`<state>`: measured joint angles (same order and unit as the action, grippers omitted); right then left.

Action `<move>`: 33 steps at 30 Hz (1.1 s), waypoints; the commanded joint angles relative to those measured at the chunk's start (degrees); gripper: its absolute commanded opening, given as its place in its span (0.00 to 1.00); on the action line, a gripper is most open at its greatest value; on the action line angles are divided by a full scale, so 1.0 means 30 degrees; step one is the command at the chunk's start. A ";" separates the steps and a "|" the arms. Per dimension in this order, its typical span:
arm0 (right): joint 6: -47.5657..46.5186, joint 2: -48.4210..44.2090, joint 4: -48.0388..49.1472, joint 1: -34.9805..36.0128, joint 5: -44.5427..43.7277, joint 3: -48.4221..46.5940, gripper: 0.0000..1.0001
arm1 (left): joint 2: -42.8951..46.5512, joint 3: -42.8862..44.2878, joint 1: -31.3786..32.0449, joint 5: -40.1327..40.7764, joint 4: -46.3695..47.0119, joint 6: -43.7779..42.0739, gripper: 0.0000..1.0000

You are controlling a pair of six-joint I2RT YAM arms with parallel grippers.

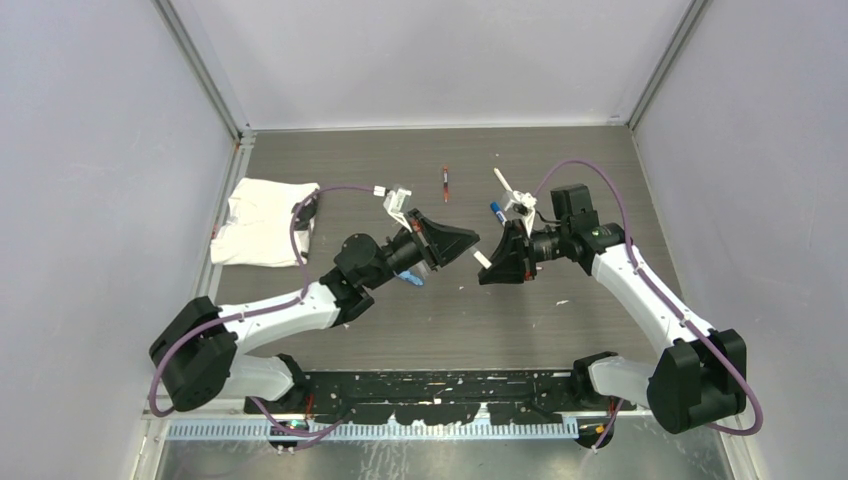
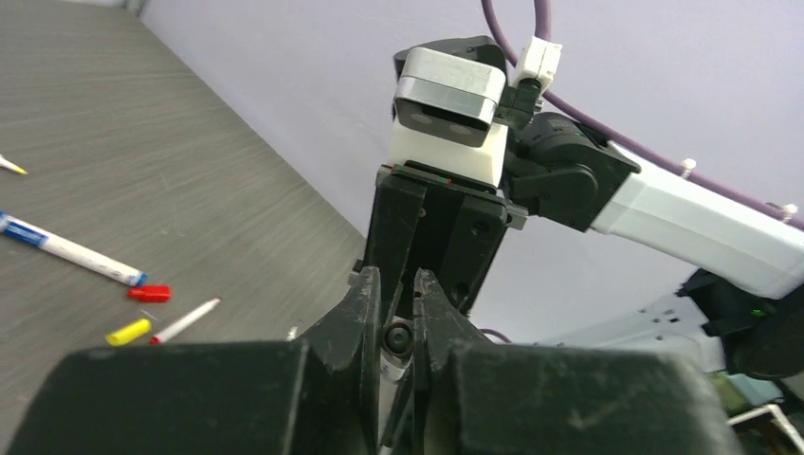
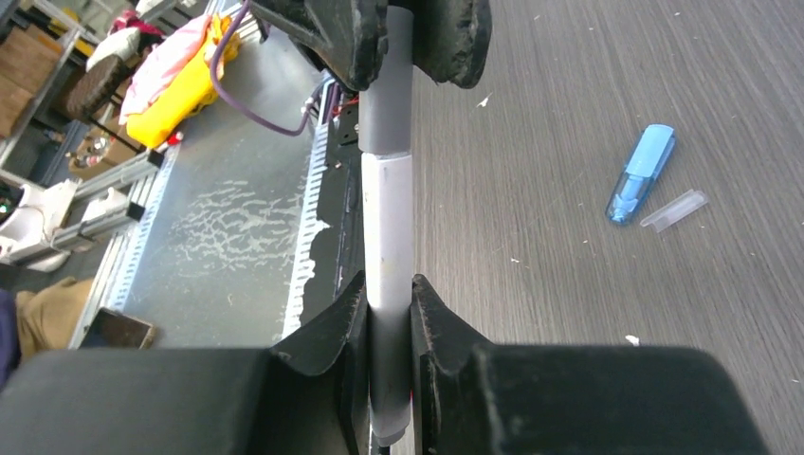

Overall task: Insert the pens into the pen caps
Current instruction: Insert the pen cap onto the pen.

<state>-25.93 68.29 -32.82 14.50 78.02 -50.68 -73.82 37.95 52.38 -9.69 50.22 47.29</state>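
Our right tool (image 3: 387,284) pinched a white pen (image 3: 387,227) by its barrel. Our left tool (image 2: 396,280) was clamped on the grey cap (image 3: 389,118), which met that pen's end, so both hung between the tools. On the surface (image 3: 569,95) lay a blue-ended pen (image 2: 66,248), with a red cap (image 2: 152,293) and a yellow cap (image 2: 128,332) near each other.

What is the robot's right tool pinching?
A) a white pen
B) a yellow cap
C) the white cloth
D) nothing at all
A: the white pen is clamped in the right tool, as its own wrist view shows.
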 commanded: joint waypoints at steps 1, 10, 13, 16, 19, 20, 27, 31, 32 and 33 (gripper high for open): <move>0.5343 -0.0197 0.5370 -0.0003 -0.1357 0.0237 0.01 | 0.0303 0.1194 0.0177 -0.2485 -0.2955 -0.2126 0.01; 1.4663 -0.0280 1.4330 0.0333 -0.2339 0.2003 0.01 | -0.1401 0.1327 0.0411 -0.7309 -0.1394 -0.1951 0.01; 1.4672 -0.0514 1.4911 0.0410 -0.3114 0.2382 0.01 | -0.2790 0.1338 0.0498 -0.8325 0.0823 0.0349 0.01; 1.3568 -0.0593 1.3826 0.0396 -0.3774 0.2156 0.01 | -0.4062 0.1345 0.0568 -0.9156 0.2332 0.3523 0.01; 1.0304 -0.0702 0.9780 0.0357 -0.4557 0.1102 0.01 | -0.4360 0.0815 0.0716 -0.9979 0.3147 0.6206 0.00; 0.9522 -0.0718 0.9011 0.0283 -0.4802 0.0867 0.01 | -0.4205 0.0560 0.0731 -1.0194 0.2809 0.6655 0.01; 0.6946 -0.0921 0.6473 -0.0335 -0.6375 0.0134 0.01 | -0.3134 -0.0590 0.0835 -1.1770 0.0498 0.6903 0.01; 0.7859 -0.0932 0.7257 -0.0551 -0.6324 0.0392 0.01 | -0.1215 0.0472 0.2332 -0.9474 -0.6960 0.0699 0.01; 0.7982 -0.0952 0.7399 -0.0582 -0.6686 0.0470 0.01 | -0.0633 0.1059 0.3035 -0.7589 -0.9716 -0.1525 0.01; 0.7983 -0.0981 0.7387 -0.0589 -0.7097 0.0484 0.01 | -0.0370 0.1550 0.3519 -0.6196 -1.1360 -0.2667 0.00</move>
<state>-3.92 65.54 -24.43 16.03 69.76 -43.77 -80.60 39.79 49.58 -17.76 47.75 55.86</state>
